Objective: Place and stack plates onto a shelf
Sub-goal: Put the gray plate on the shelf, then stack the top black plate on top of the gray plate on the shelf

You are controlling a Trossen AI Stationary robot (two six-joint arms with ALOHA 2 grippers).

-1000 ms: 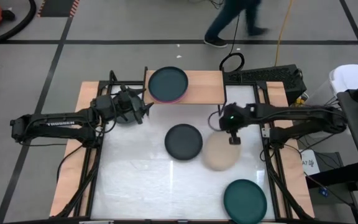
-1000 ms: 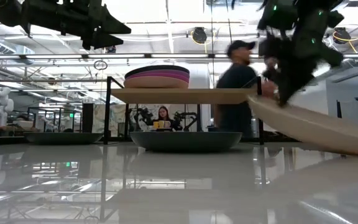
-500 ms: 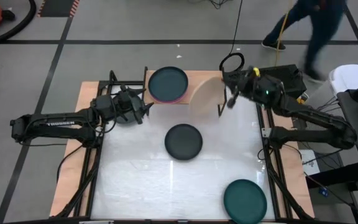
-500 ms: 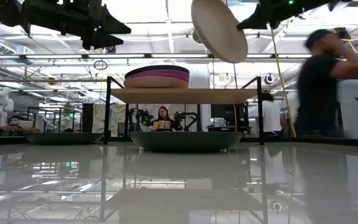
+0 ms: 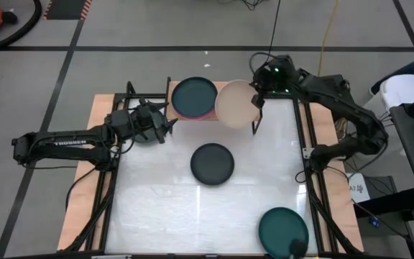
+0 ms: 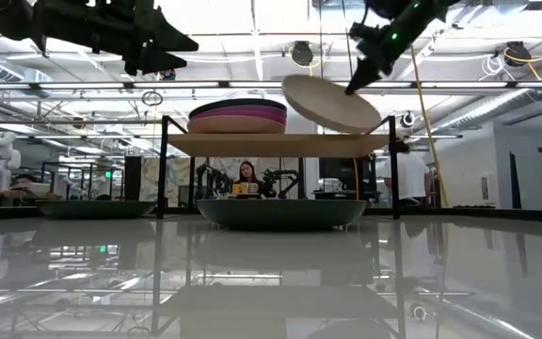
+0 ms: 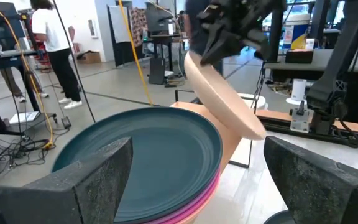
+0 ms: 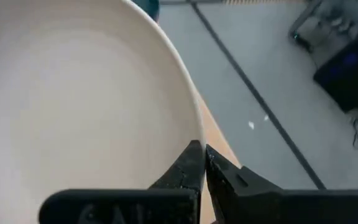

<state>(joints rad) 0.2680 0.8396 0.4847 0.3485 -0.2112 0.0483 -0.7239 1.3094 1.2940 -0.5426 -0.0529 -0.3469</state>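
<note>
My right jaws [image 5: 256, 99] pinched the beige plate [image 5: 234, 103] by its rim, tilted over the shelf [image 5: 244, 109], right of the stack [image 5: 194, 97]. Thin edge grip: it could slip or clip the stack. Left jaws [image 5: 165, 121] waited open nearby.

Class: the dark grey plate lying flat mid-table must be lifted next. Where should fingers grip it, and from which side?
Grip the dark grey plate by its raised rim, probably on the edge toward the free left gripper; it lies flat and shallow, so only the rim offers purchase.
</note>
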